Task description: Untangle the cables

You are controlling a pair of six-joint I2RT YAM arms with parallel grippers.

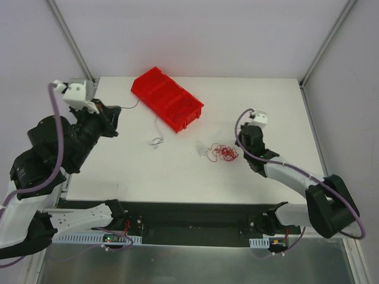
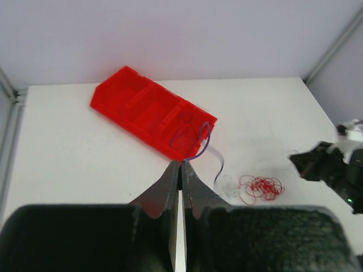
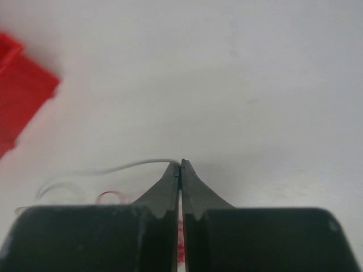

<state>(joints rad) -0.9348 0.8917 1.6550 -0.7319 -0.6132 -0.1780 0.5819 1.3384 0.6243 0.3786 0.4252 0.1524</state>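
A red curly cable tangle (image 1: 224,152) lies on the white table, also in the left wrist view (image 2: 261,188), with a whitish clump (image 2: 229,186) beside it. My left gripper (image 2: 181,163), at the table's far left (image 1: 119,110), is shut on a thin dark bluish-purple cable (image 2: 205,139) that loops across the bin's corner and runs down toward the clump. A small pale curl (image 1: 157,142) lies mid-table. My right gripper (image 3: 181,162) hovers just right of the tangle (image 1: 240,144), shut on the end of a whitish cable (image 3: 130,165). Red strands show below its fingers.
A red compartment bin (image 1: 167,99) sits tilted at the back of the table, left of centre, also seen in the wrist views (image 2: 148,107) (image 3: 20,90). Metal frame posts (image 1: 71,38) rise at the rear corners. The table's right edge (image 1: 314,142) runs close behind the right arm.
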